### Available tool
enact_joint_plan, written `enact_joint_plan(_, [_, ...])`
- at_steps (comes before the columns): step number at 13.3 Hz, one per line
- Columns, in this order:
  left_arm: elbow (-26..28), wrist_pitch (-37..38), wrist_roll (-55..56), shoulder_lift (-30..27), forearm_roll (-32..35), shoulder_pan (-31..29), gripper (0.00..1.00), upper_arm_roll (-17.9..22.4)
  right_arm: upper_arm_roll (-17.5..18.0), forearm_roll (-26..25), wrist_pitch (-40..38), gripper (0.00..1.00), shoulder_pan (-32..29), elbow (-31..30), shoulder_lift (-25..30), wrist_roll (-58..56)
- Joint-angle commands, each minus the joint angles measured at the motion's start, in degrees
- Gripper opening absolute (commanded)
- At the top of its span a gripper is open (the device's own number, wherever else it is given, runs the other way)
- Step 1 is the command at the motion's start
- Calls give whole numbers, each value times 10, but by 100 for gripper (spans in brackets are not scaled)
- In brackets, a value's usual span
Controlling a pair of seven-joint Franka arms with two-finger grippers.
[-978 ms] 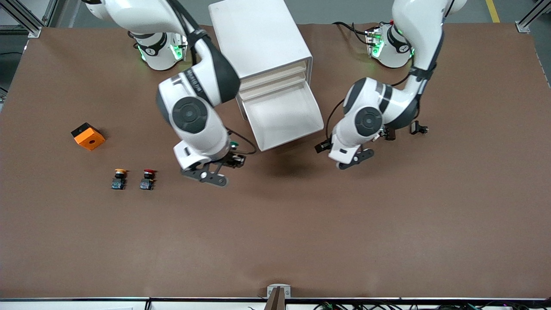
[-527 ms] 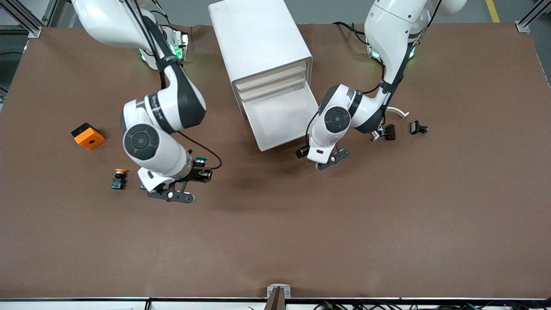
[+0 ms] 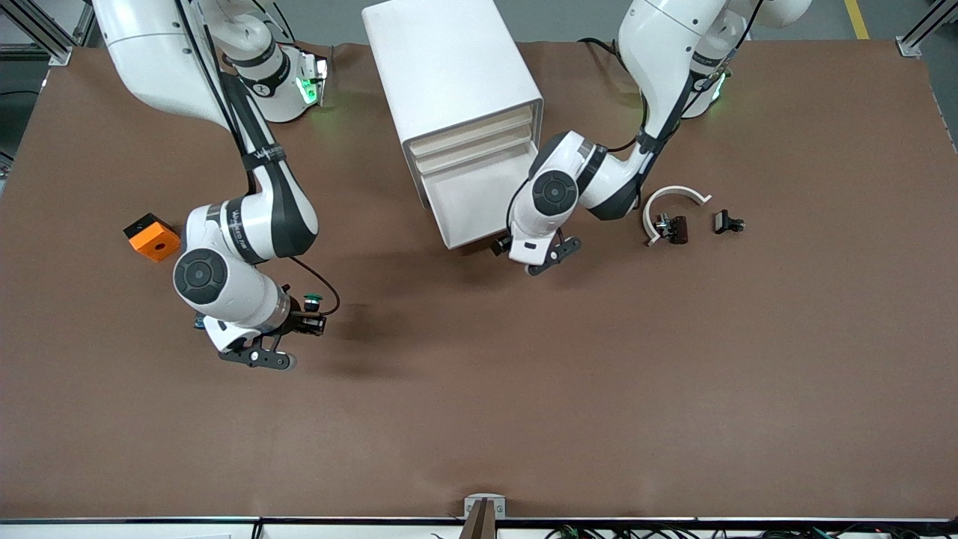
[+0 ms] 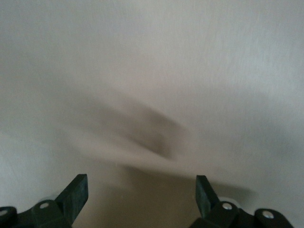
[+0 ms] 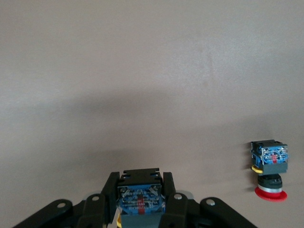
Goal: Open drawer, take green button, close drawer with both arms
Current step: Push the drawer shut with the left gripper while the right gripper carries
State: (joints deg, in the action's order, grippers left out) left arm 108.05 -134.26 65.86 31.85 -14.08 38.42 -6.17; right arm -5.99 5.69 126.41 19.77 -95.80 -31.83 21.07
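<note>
— Button (image 3: 312, 301): where? 
— Clamped in the right tool (image 3: 308, 323), over the counter (image 3: 524, 389).
— Drawer (image 3: 479, 206)? 
— Pulled out; left tool (image 4: 141, 190) spread wide at its front.

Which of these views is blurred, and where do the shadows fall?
Left wrist view: smeared pale surface, only the left gripper, open, is recognisable. Right wrist view: clear; the right gripper clamps the button; a red button stands sharp. Front view: even light, soft arm shadows on the table.
</note>
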Motion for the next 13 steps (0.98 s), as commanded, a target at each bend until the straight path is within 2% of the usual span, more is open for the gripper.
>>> enact_joint_plan(1, [0, 12, 37, -5, 3, -4, 100, -32, 9, 0, 62, 0, -17, -29, -24, -17])
enact_joint_plan(3, [0, 12, 54, -1, 2, -5, 100, -54, 9, 0, 96, 0, -27, -45, -38, -32])
enact_joint_plan(6, [0, 12, 56, 8, -46, 1, 100, -70, 9, 0, 109, 0, -30, -57, -46, -32])
enact_joint_plan(9, [0, 12, 62, 10, -61, 2, 100, -92, 8, -5, 163, 0, -41, -102, -46, -40])
enact_joint_plan(13, [0, 12, 105, 14, -91, 9, 100, -112, 9, -5, 164, 0, -52, -131, -38, -60])
